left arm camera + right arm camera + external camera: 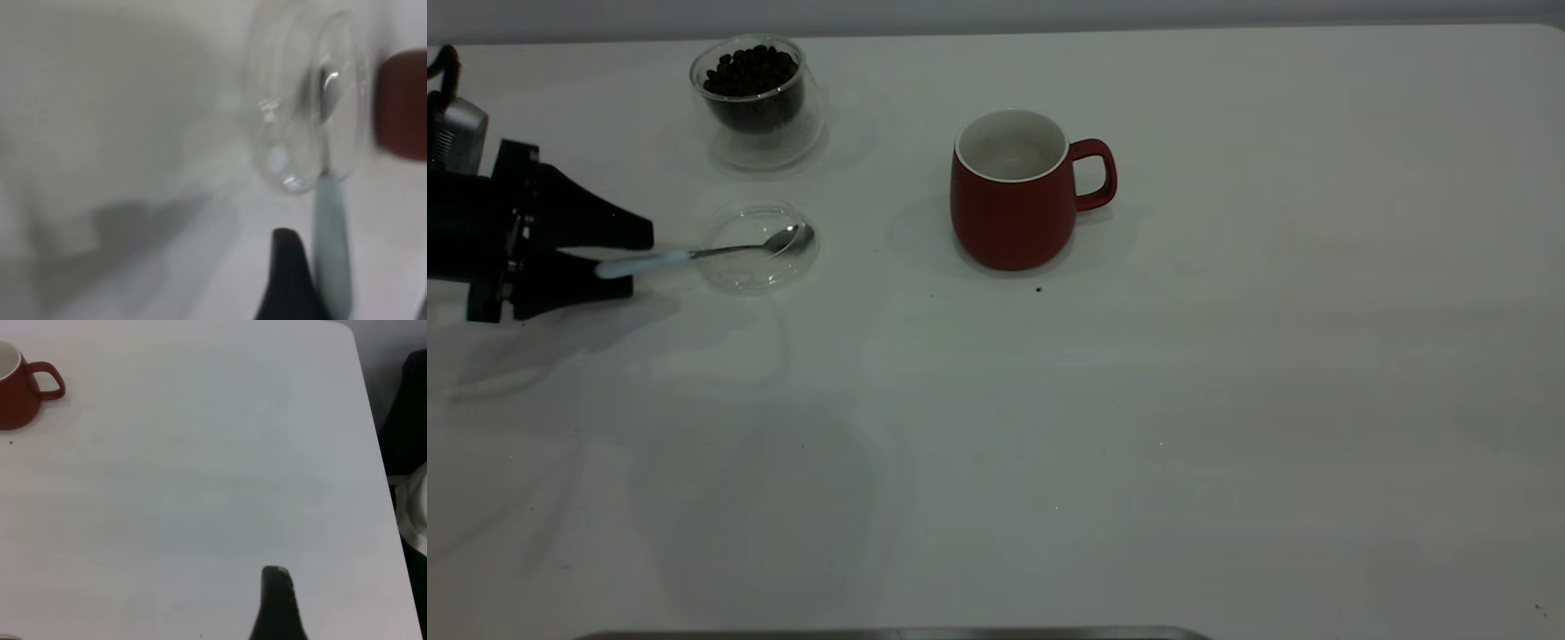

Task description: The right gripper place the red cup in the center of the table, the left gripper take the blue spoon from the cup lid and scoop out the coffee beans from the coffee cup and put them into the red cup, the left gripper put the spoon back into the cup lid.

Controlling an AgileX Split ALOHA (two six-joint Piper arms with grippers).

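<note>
The blue spoon [694,254] lies with its metal bowl in the clear cup lid [749,272] and its pale handle pointing left. My left gripper [640,260] is low over the table at the left, open, with its fingers on either side of the handle's end. In the left wrist view one finger [287,273] is beside the handle [332,247], with the lid [280,160] beyond. The coffee cup [769,147] holds the coffee beans [751,71] at the back left. The red cup [1009,218] stands upright near the table's middle, handle to the right. Only one black finger [277,607] of my right gripper shows.
The white table [1138,427] has a few dark specks, one just in front of the red cup [13,400]. The table's rounded corner and edge [363,407] show in the right wrist view, with dark shapes past it.
</note>
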